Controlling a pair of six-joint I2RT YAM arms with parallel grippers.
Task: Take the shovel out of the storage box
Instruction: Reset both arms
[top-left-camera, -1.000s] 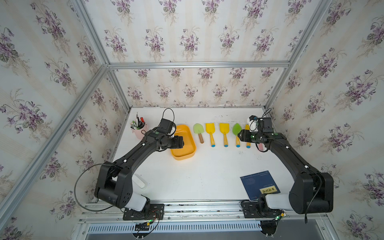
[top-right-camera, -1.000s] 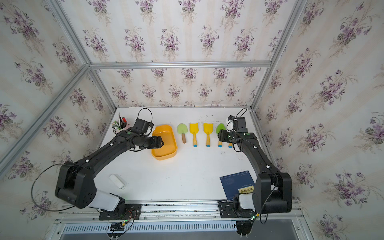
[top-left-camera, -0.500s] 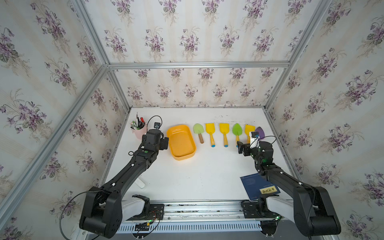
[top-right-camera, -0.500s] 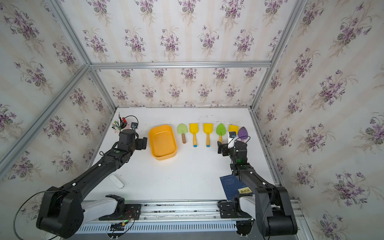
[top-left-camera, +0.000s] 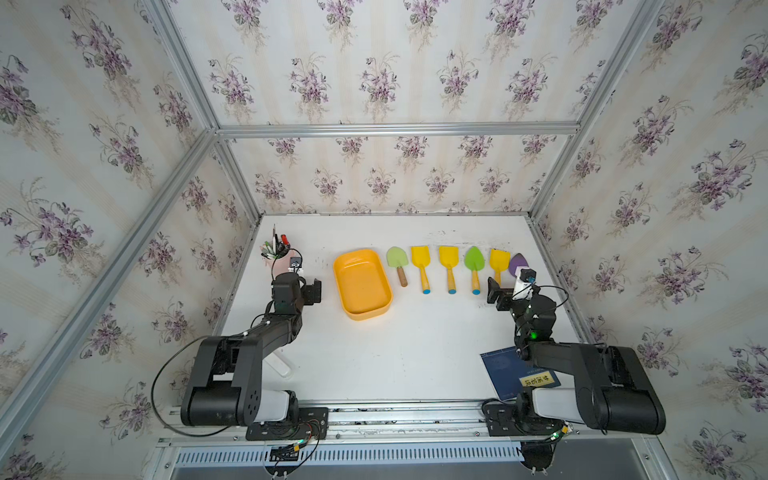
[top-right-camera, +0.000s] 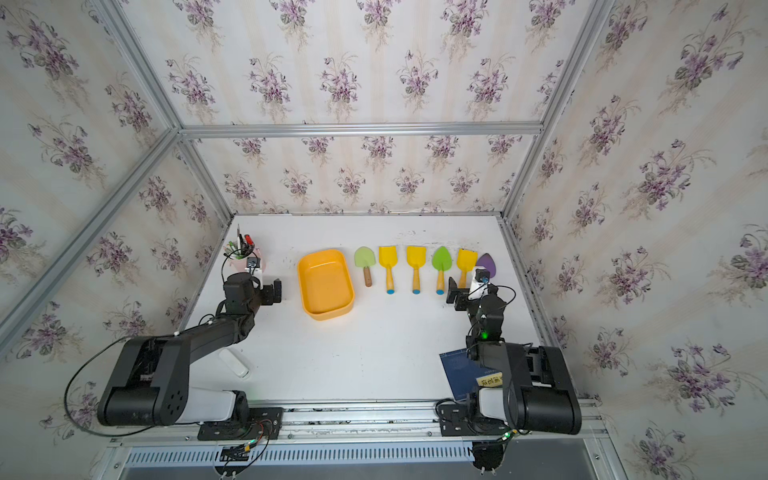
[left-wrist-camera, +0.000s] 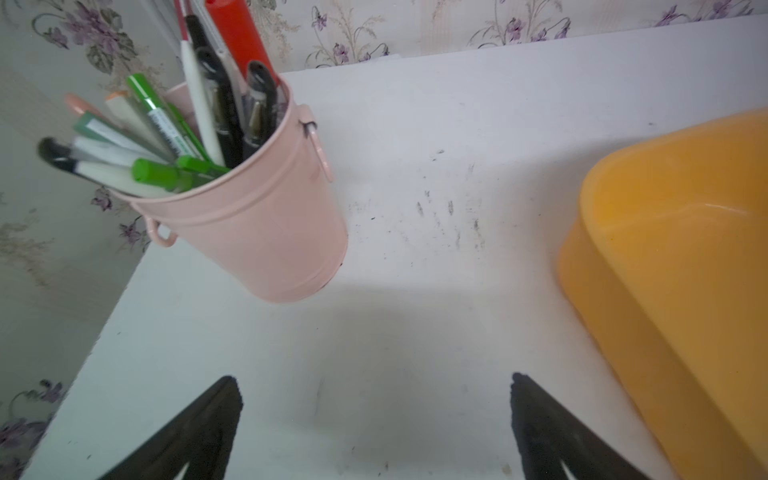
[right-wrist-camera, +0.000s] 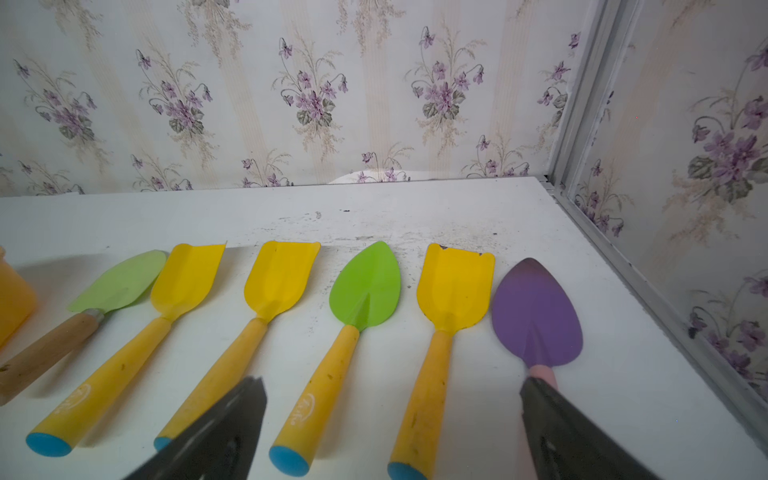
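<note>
Although the storage box (top-left-camera: 361, 286) is what the task turns on, this yellow-orange tub sits empty on the scuffed white tabletop (top-left-camera: 395, 353), toward the back and left of centre. The table stands in a booth of violet-flowered wallpaper (top-left-camera: 374, 75) framed by aluminium struts (top-left-camera: 395, 129). Just right of the box, six toy shovels lie in a row on the table with their blades toward the back wall: a pale green shovel (top-left-camera: 396, 258) with a wooden handle, two yellow shovels (top-left-camera: 420, 257), a bright green shovel (top-left-camera: 473, 259), a third yellow shovel (top-left-camera: 498, 260), and last a purple shovel (top-left-camera: 518, 262) near the right wall. A pink pen cup (left-wrist-camera: 266, 232) stands in the back left corner, and a dark blue booklet (top-left-camera: 500, 368) lies at the front right. The left gripper (left-wrist-camera: 374, 386) hangs low between the cup and the box, spread wide and holding nothing. The right gripper (right-wrist-camera: 390, 390) is also spread and empty, low in front of the handles at the row's right end. One fingertip (right-wrist-camera: 540, 403) overlaps the purple shovel's pink handle in the wrist view, and contact cannot be judged. A second ago the left arm reached to the box and the right arm hid the row's end. Both arms have since drawn back, and the purple shovel now shows.
</note>
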